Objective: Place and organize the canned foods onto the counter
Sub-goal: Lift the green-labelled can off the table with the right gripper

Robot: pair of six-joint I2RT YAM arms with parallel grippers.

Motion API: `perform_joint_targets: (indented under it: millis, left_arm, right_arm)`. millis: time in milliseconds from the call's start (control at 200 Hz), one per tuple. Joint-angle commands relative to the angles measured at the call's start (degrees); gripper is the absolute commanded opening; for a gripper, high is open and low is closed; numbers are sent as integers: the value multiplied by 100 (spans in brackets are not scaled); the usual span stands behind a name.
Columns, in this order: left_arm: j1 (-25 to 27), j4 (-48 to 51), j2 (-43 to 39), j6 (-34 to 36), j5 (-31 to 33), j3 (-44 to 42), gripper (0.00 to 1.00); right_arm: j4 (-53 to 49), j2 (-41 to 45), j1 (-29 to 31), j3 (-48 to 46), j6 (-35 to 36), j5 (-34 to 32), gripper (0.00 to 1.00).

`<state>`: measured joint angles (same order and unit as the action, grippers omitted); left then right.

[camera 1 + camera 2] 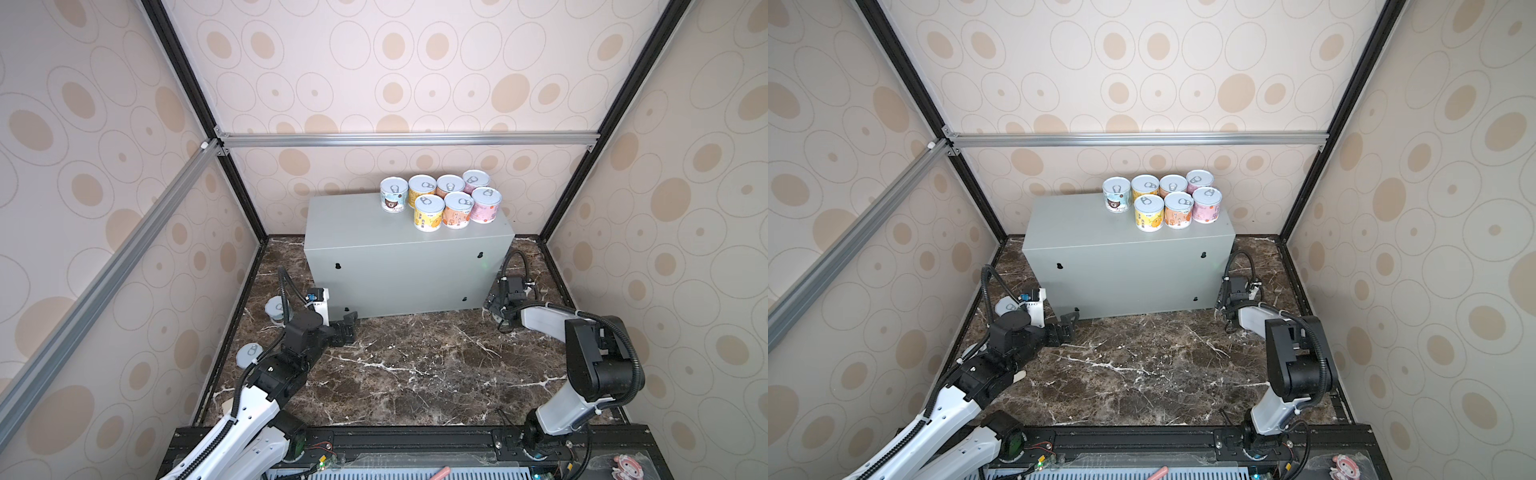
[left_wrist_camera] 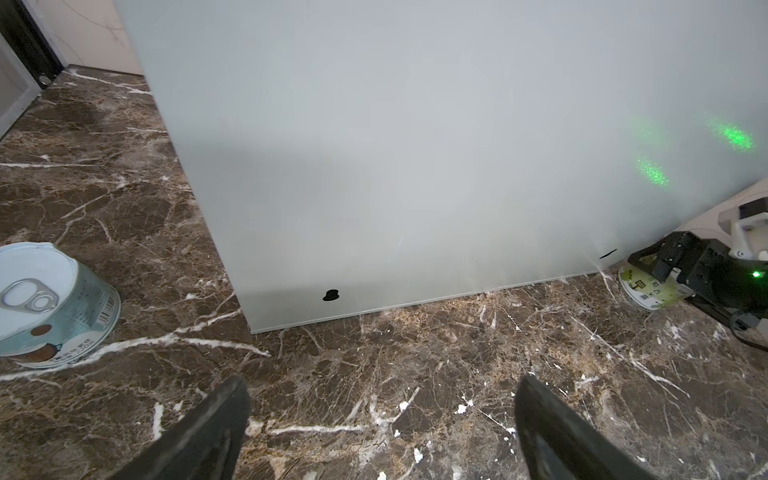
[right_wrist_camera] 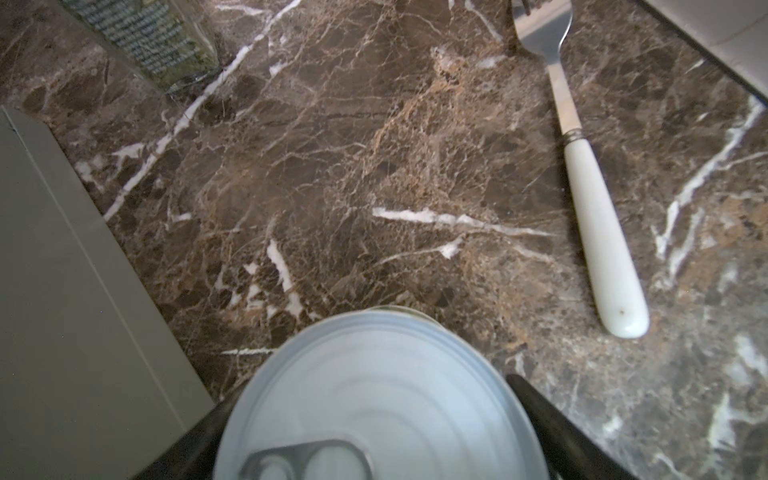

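Silver-lidded, the green-labelled can (image 3: 374, 365) stands upright on the marble floor (image 1: 415, 365), its axis vertical, just beside the right end of the counter (image 1: 407, 266). Fingers of the right gripper (image 3: 370, 399) flank it; whether they press on it, I cannot tell. Near it a white-handled fork (image 3: 598, 232) lies flat, handle end toward the can, and a labelled glass jar (image 3: 149, 37) stands further off. Facing the counter's front, the left gripper (image 2: 382, 382) is spread wide and empty. On the counter's top, seven cans (image 1: 457, 210) stand upright, and two more cans (image 1: 276, 309) stand on the floor at the left. Oval-patterned wallpaper (image 1: 457, 62) encloses the space.

Brown marble top (image 1: 415, 374) carries grey counter (image 1: 407, 274), white-handled fork (image 3: 598, 249), teal tin (image 2: 54, 307), poss. a jar (image 3: 145, 37).
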<state>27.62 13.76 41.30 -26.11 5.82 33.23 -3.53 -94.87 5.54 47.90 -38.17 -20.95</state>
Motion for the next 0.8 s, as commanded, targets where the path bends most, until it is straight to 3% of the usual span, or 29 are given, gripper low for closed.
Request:
perform_joint_targets:
  millis: [0, 225, 485, 790]
  left_arm:
    - [-51, -77, -51, -63, -16, 18, 99]
    - [-53, -14, -104, 0, 42, 47, 99]
    - [-53, -58, -103, -30, -13, 29, 99]
    - [-54, -39, -235, -87, -28, -13, 99]
  right_arm:
    - [-127, -61, -24, 91, -50, -17, 86]
    - [-218, 110, -26, -18, 90, 64, 74]
    - [-404, 578, 75, -239, 436, 215, 71]
    - [-680, 1820, 187, -655, 563, 570, 64]
